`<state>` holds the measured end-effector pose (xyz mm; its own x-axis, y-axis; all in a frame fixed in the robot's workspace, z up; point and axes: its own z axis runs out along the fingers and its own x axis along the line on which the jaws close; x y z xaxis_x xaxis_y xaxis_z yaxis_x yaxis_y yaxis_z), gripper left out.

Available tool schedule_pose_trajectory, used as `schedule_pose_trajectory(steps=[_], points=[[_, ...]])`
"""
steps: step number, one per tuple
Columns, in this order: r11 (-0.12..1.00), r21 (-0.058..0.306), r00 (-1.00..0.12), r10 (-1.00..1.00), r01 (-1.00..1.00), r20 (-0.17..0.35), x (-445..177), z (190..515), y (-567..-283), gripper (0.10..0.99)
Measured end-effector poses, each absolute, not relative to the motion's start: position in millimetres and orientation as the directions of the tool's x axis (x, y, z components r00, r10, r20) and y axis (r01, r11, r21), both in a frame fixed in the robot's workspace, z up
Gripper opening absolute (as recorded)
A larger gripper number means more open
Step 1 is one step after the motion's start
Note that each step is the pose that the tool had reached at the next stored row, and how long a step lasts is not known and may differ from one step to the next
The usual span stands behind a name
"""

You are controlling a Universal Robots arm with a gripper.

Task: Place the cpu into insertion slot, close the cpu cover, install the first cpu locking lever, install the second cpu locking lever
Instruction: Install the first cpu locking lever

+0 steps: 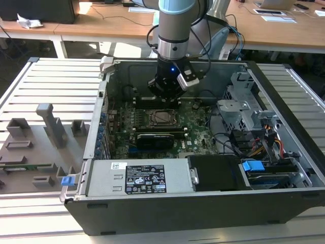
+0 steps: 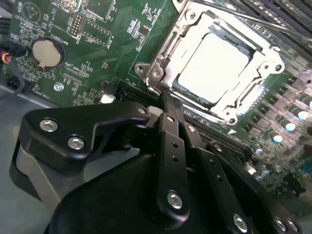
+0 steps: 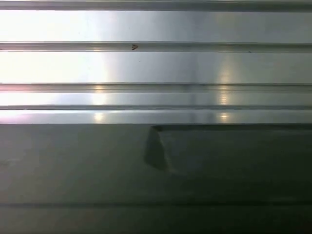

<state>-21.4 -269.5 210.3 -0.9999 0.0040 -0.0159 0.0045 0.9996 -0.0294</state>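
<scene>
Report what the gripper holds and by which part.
Nothing is visibly held. The black gripper has its fingers shut together, tips at the edge of the silver metal cpu cover, which lies closed over the silver-topped square cpu.

From high in front, we look down into the open case [image 1: 203, 152]. The second wrist view peers past the tool [image 2: 168, 105], close on the socket [image 2: 214, 63] both share. The first wrist view faces ribbed metal [image 3: 156, 68] close up.
</scene>
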Motion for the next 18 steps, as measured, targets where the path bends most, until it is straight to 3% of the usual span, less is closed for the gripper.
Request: schedule_pose_trajectory(steps=[18], points=[[1.0, -0.029, -1.0, 0.004, 0.005, -0.016, -21.5, 210.7, -315.6, 0.106]])
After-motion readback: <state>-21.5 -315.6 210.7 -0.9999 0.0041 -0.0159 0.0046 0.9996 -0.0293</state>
